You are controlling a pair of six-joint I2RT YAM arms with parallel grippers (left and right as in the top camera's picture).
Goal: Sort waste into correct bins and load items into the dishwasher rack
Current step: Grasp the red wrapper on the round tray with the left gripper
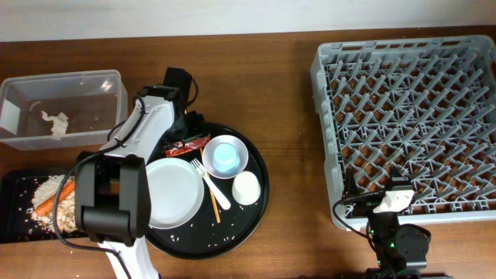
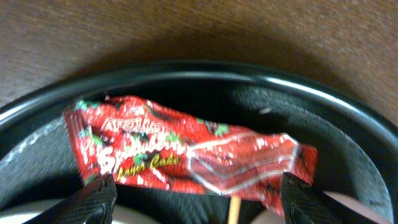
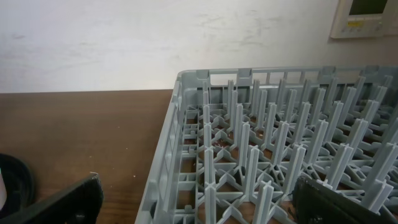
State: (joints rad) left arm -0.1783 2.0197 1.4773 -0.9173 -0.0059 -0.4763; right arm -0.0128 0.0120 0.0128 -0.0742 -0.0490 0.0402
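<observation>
Left pincer (image 2: pixel 198 190) hangs spread wide over the red wrapper (image 2: pixel 186 158), seemingly clear of it; right pincer (image 3: pixel 199 186) gapes too.

Your brown wooden bench (image 1: pixel 287 116) carries four things directly. At the far left sits the clear tub (image 1: pixel 77 77), with the black bin (image 1: pixel 15 186) just nearer, at the left edge. The round black tray (image 1: pixel 256 201) sits mid-bench. The grey dishwasher rack (image 1: pixel 324 132) fills the right side, apart from the tray.
</observation>
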